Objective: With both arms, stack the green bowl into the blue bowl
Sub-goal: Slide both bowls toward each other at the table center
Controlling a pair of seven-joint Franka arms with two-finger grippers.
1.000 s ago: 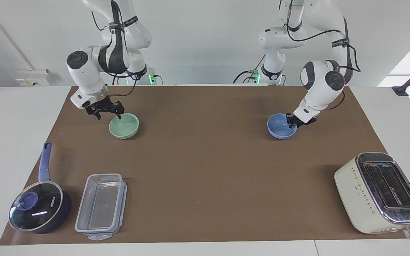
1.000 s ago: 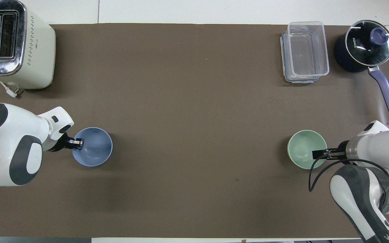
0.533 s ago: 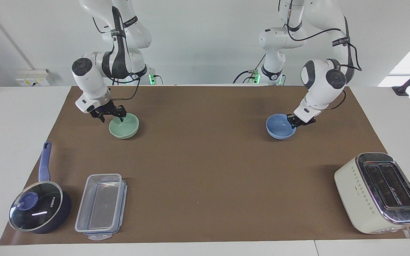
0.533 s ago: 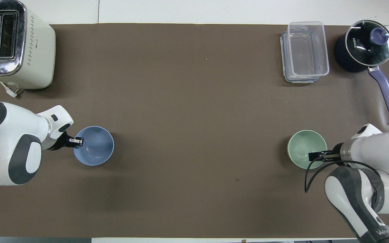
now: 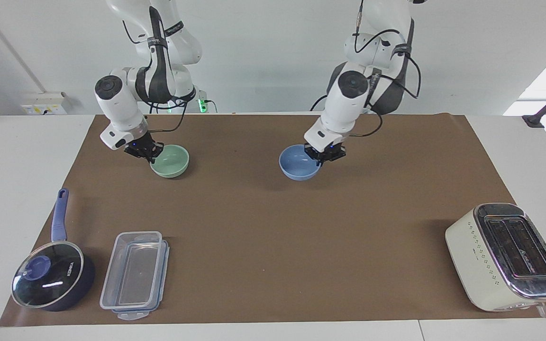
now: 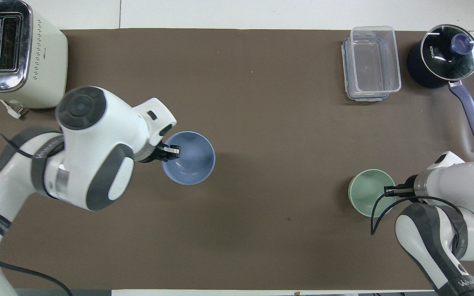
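The blue bowl [image 5: 296,166] hangs just over the brown mat [image 5: 273,237], about midway between the arms' ends of the table. My left gripper [image 5: 321,158] is shut on its rim on the side toward the left arm's end; both also show in the overhead view, the bowl [image 6: 191,162] and the gripper [image 6: 174,151]. The green bowl [image 5: 172,162] is toward the right arm's end. My right gripper [image 5: 152,155] is shut on its rim. In the overhead view the green bowl [image 6: 366,193] shows with the right gripper [image 6: 388,190] at its edge. The green bowl rests on the mat.
A cream toaster [image 5: 505,255] stands toward the left arm's end, farther from the robots. A clear lidded container [image 5: 133,274] and a dark blue saucepan with a glass lid [image 5: 52,279] stand toward the right arm's end, farther from the robots.
My left arm has swung the blue bowl from its own end toward the table's middle. My right gripper has shut on the green bowl's rim and shifted it slightly toward the robots.
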